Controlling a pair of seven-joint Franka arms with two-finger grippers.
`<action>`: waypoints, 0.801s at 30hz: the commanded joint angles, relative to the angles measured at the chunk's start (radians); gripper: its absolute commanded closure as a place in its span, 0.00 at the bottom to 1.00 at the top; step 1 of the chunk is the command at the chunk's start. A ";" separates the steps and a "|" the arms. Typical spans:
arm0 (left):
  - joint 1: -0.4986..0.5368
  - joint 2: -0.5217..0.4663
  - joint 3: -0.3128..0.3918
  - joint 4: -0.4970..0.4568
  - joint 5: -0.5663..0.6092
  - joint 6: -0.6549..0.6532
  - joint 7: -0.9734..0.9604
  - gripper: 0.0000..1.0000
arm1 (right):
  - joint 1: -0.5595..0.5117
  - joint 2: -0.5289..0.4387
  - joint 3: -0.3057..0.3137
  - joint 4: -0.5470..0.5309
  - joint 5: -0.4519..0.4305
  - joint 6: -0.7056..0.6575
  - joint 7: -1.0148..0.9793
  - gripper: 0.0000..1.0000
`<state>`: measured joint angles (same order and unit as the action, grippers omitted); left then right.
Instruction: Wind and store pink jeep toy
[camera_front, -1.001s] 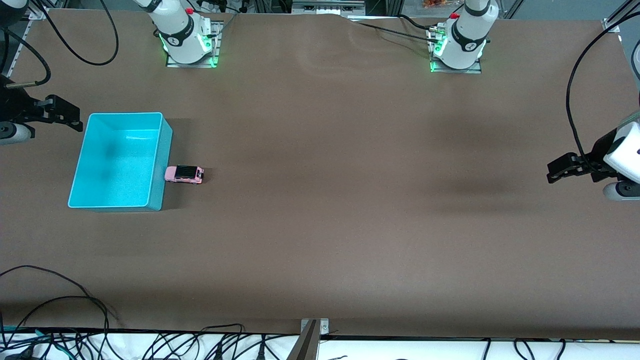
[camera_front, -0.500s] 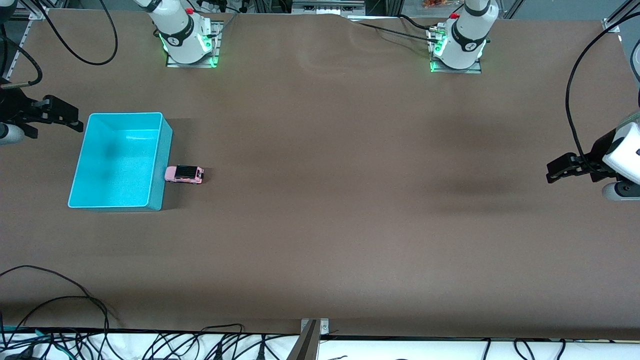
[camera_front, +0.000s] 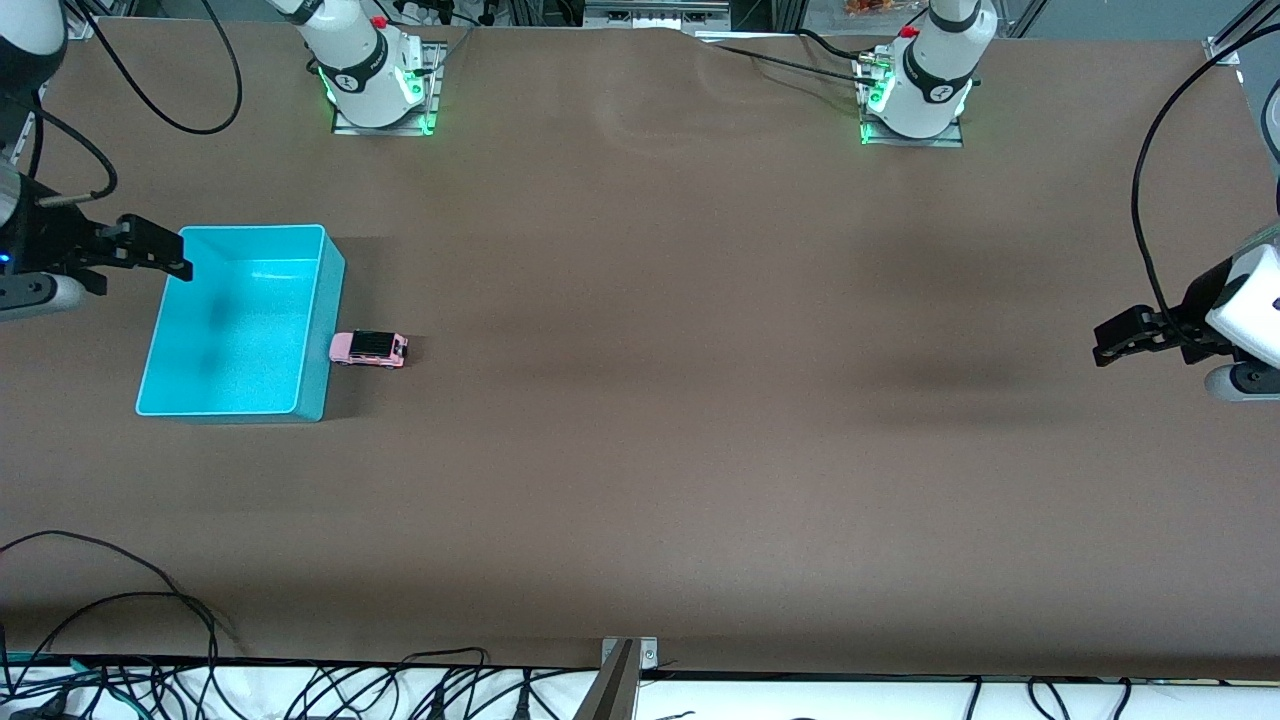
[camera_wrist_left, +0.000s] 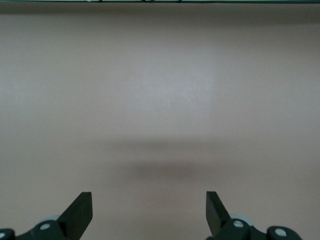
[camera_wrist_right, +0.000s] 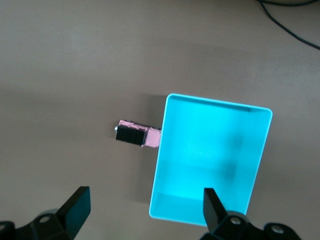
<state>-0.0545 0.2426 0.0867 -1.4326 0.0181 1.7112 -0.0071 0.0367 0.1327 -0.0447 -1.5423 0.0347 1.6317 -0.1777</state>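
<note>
Toy's jammed up against the bin, so we think the grab could get awkward

Going big to small: the table (camera_front: 700, 450) is mostly bare, and the turquoise bin (camera_front: 240, 320) sits toward the right arm's end. The right gripper (camera_front: 150, 255) hangs over its edge, fingers spread, nothing held. The left gripper (camera_front: 1125, 340) waits at its own end, also spread and empty. The pink jeep toy (camera_front: 368, 348) touches the bin wall; a finger could catch that wall or shove the tiny pink, black-roofed car.
</note>
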 joint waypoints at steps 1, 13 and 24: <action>0.002 -0.023 -0.002 -0.015 0.005 -0.002 0.019 0.00 | -0.006 -0.091 0.002 -0.189 0.021 0.125 -0.008 0.00; 0.004 -0.022 -0.002 -0.017 0.005 -0.001 0.021 0.00 | -0.005 -0.145 0.066 -0.492 0.017 0.473 -0.002 0.00; 0.002 -0.020 -0.002 -0.015 0.005 -0.001 0.019 0.00 | -0.005 -0.148 0.077 -0.548 0.042 0.545 0.072 0.00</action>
<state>-0.0543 0.2418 0.0867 -1.4327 0.0181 1.7112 -0.0071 0.0405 0.0210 0.0290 -2.0477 0.0452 2.1474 -0.1073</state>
